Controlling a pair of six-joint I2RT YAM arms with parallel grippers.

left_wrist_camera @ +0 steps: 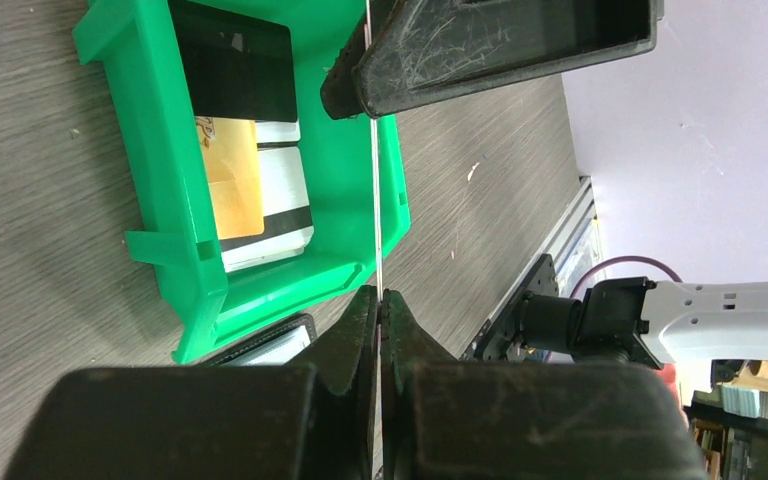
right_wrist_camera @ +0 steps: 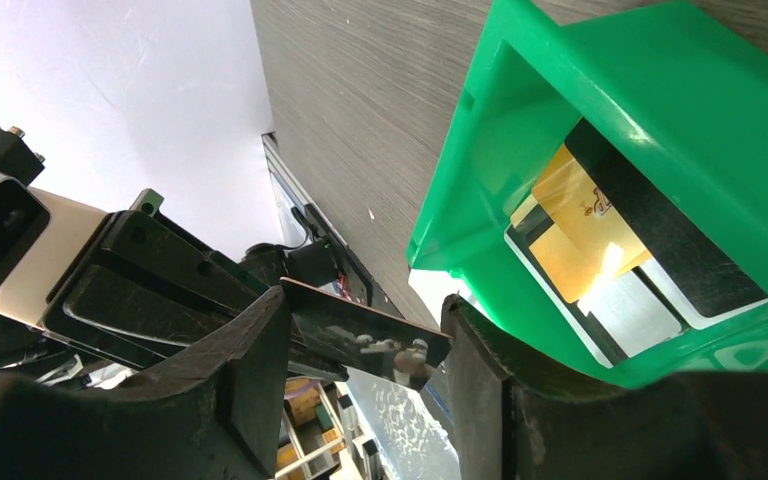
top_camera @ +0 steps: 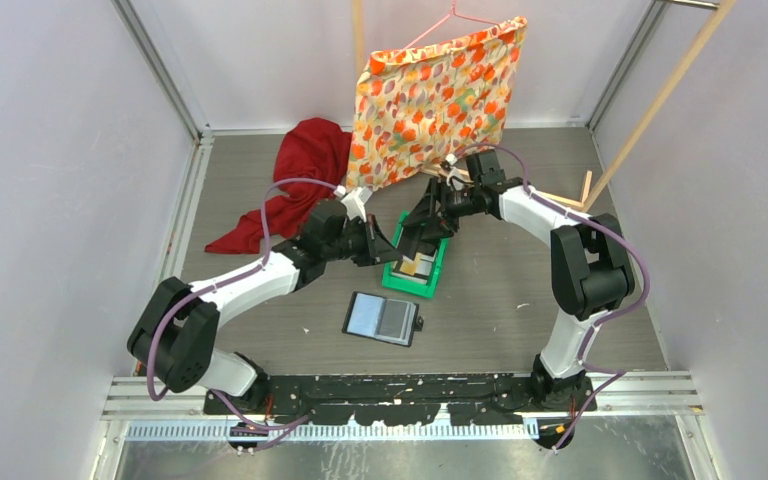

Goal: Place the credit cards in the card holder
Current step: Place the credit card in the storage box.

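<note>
Grey wood-pattern table (top_camera: pixel 520 290) between white walls carries the whole scene, and the action is just above its middle.

The left gripper (left_wrist_camera: pixel 378 300) has its jaws pressed together on a thin dark card (right_wrist_camera: pixel 380 345), which its own camera sees only from the edge, as a fine line. The right gripper (right_wrist_camera: pixel 365 320) has its jaws apart, one on each side of the same card. One corner of the card seems to touch a finger, but I cannot tell if the jaws already press on it.

Just below both grippers stands the green tray (left_wrist_camera: pixel 165 150). Inside it lie more cards: a yellow card (left_wrist_camera: pixel 230 175), a black card (left_wrist_camera: pixel 235 75) and a white-grey card (left_wrist_camera: pixel 285 195), partly one over another. The card holder (top_camera: pixel 382 318) lies open and flat on the table, near the tray on the side of the arm bases, and no gripper touches it. A red cloth (top_camera: pixel 305 160) and a flowered cloth (top_camera: pixel 440 95) on a hanger are at the far end.

I judge that the step in hand is passing one card from the left gripper to the right one, so the task is at its beginning. The next move calls for a firm hold by the right jaws before the left ones let go. Then the card must go edge-first into a narrow pocket, and a small tilt could make it slip
</note>
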